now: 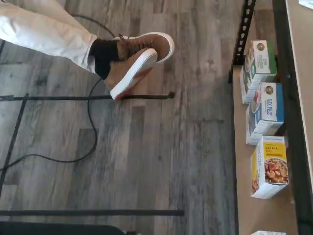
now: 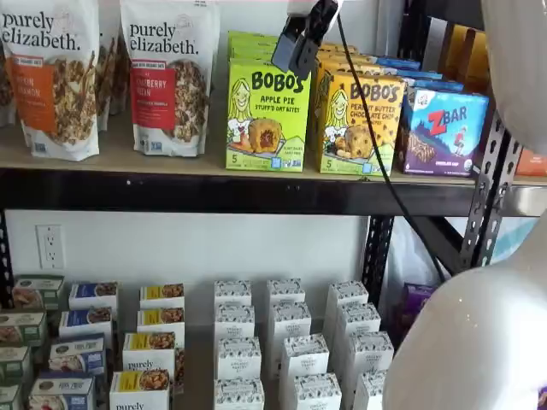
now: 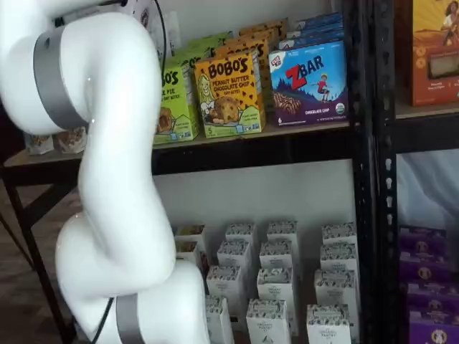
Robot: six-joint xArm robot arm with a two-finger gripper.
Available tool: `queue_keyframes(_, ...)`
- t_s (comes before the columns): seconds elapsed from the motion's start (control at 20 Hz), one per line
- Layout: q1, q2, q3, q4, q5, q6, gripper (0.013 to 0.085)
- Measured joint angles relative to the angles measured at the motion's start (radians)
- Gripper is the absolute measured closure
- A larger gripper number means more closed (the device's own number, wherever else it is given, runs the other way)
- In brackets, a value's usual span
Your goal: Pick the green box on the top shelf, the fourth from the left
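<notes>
Bags: we count two [image 2: 51, 77], "purely elizabeth."
Green box [image 2: 267, 115]: "BOBO'S APPLE PIE"
Yellow box [image 2: 359, 120]: one, at its 3 o'clock
ZBar [image 2: 444, 128]: one
Fingers [image 2: 303, 38]: released

1. The gripper [image 2: 301, 38] hangs from the upper edge of a shelf view, with only its black fingers [image 2: 291, 41] showing and a cable trailing beside them.
2. The fingers appear obliquely; no gap shows between them.
3. The white arm [image 3: 107, 179] stands upright, its joints bent.
</notes>
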Motion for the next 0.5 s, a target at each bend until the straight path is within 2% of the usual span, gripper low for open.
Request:
queue_keyframes(0.15,0.022,-0.026,0.031,-0.056,-0.053,0.006,0.013)
queue_keyframes(0.5,0.014,-0.051,0.076,-0.049,-0.102,-0.009,0.013)
